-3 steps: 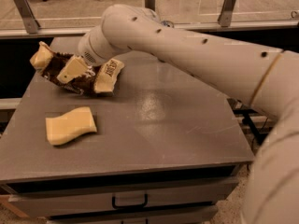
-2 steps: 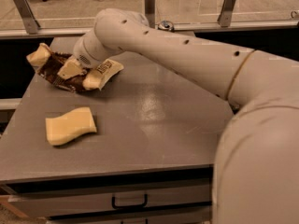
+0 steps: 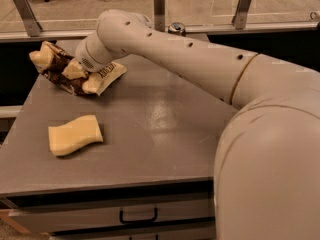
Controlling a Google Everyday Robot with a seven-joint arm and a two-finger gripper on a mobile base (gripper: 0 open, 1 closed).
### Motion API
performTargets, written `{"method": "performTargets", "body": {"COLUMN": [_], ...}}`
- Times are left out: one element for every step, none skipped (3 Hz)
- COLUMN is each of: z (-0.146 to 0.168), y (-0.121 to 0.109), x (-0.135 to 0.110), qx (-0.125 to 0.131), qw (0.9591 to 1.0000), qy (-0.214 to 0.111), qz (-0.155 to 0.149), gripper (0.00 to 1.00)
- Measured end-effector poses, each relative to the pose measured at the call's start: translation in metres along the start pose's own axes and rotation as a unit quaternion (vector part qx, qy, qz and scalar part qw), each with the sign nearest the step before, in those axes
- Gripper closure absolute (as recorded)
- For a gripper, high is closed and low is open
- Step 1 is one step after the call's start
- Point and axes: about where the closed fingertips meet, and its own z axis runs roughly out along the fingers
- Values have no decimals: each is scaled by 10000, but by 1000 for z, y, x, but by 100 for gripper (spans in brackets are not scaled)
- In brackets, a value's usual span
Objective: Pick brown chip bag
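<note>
The brown chip bag lies crinkled at the table's back left corner, dark brown with pale yellow ends and dark lettering. My gripper reaches down onto its middle from the right, the arm stretching across the table's back. Its pale fingers sit on either side of a fold of the bag and are closed on it. The bag still rests on the table, and the gripper covers part of it.
A pale yellow sponge lies at the front left of the grey table. A can stands at the back edge behind my arm. A glass railing with metal posts runs behind the table. A drawer handle is below the front edge.
The fingers have drawn closer together on the bag. The bag has bunched up and shifted slightly left, and the arm has swung lower over the table's back.
</note>
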Motion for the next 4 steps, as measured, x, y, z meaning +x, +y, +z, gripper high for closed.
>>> {"method": "performTargets", "body": {"z": [-3, -4, -4, -4], "y": [-1, -1, -1, -2], "x": [-2, -2, -2, -3], "qx": [24, 24, 24, 25], "qw": [10000, 10000, 10000, 10000], "qy": [-41, -41, -41, -42], "qz": [12, 12, 12, 13], "gripper": [100, 100, 100, 100]}}
